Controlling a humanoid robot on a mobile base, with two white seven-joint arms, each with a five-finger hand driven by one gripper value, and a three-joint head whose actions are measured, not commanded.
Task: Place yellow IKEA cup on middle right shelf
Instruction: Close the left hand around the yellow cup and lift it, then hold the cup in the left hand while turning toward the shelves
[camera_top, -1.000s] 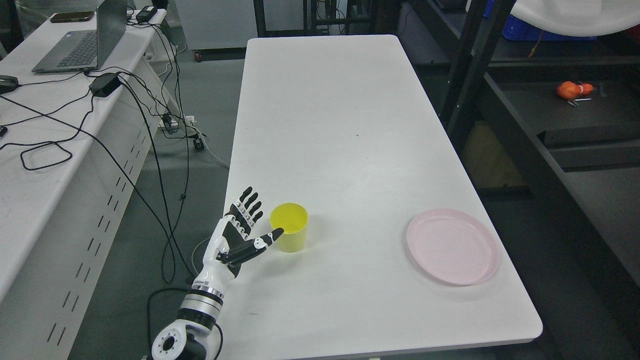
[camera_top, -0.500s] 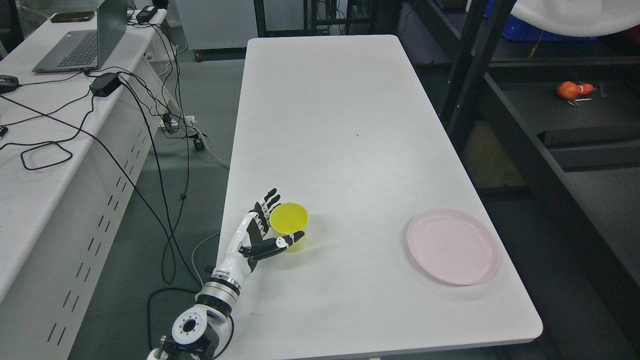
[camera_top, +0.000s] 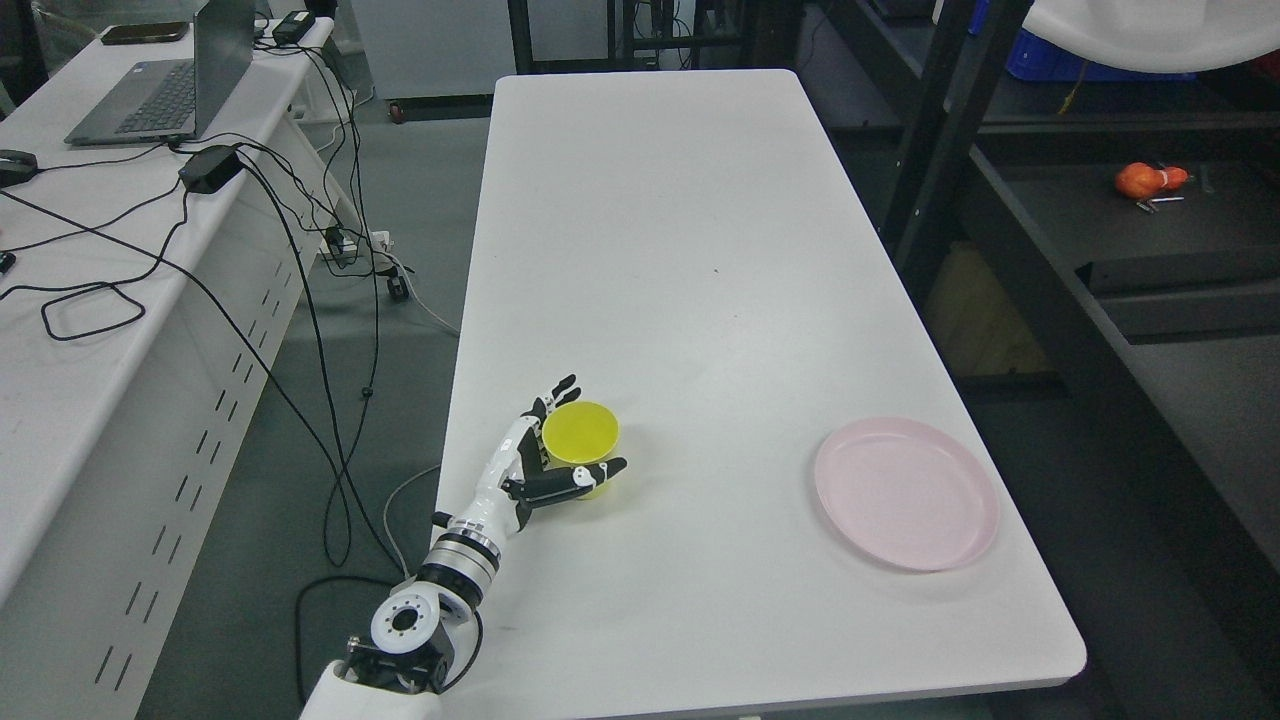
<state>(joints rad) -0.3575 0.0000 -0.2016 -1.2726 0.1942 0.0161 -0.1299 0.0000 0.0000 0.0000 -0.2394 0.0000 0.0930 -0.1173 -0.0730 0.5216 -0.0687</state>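
The yellow cup (camera_top: 581, 438) stands upright on the white table (camera_top: 660, 250), near its front left edge. My left hand (camera_top: 594, 424) reaches in from the lower left and cradles the cup. Its fingers (camera_top: 556, 392) are spread behind the cup's far left side, and the thumb lies across the near side just below the rim. The hand looks open around the cup, and I cannot see a firm grip. The cup's lower wall is hidden behind the thumb. A dark shelf rack (camera_top: 1150, 270) stands to the right of the table.
A pink plate (camera_top: 905, 493) lies on the table's front right. An orange object (camera_top: 1148, 179) sits on a shelf of the rack. On the left a second white table (camera_top: 70, 340) carries a laptop (camera_top: 165, 85), and cables hang between the two tables.
My left hand has moved right and forward, from beside the cup to around it. Its thumb now crosses the cup's near side. The cup has barely moved.
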